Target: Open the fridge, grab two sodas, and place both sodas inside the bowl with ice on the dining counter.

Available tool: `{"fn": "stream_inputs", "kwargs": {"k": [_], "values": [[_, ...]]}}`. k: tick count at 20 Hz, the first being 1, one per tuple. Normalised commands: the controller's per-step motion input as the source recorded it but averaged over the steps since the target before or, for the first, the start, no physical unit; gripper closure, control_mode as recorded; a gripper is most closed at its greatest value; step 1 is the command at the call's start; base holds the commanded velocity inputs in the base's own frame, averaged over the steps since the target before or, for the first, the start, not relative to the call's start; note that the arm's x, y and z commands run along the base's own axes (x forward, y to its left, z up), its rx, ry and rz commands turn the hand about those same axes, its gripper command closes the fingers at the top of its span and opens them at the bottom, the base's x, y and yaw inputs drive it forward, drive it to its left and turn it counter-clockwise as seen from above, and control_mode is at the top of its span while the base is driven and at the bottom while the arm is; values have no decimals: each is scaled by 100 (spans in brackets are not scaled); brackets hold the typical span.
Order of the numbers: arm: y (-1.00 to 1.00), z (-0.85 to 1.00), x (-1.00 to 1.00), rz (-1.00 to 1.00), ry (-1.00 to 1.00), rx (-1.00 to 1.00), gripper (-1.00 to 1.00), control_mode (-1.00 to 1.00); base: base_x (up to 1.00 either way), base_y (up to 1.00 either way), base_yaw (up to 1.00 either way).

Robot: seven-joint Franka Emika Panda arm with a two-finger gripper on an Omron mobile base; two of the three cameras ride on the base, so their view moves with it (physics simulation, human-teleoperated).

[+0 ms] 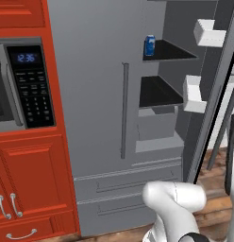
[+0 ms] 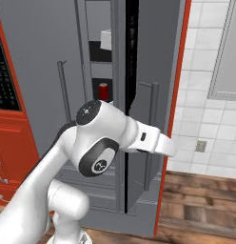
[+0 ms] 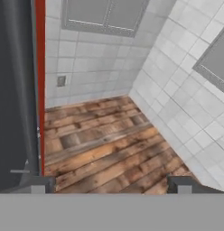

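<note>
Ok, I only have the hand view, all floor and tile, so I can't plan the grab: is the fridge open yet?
Observer: Yes. In the left base view the fridge has its right door swung wide open.
Operator: Any cans inside?
Observer: A blue soda stands upright on the upper shelf.
Operator: And the red one?
Observer: The red soda stands on a shelf, seen through the door gap in the right base view.

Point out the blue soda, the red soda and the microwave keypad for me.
blue soda (image 1: 150, 46): left base view, middle of the can's side.
red soda (image 2: 103, 92): right base view, the can's red body.
microwave keypad (image 1: 36, 97): left base view, its button grid.
</note>
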Motion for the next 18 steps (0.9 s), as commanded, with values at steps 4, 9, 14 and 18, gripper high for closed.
{"fn": "stream_inputs", "kwargs": {"k": [4,9,14,18], "values": [[93,30,-46,-2,10,-11,-100,-100,0,0,0],[100,37,-10,0,10,-16,-100,-100,0,0,0],[96,32,17,6,14,-12,-100,-100,0,0,0],[71,7,68,15,11,0,-100,-100,0,0,0]]}}
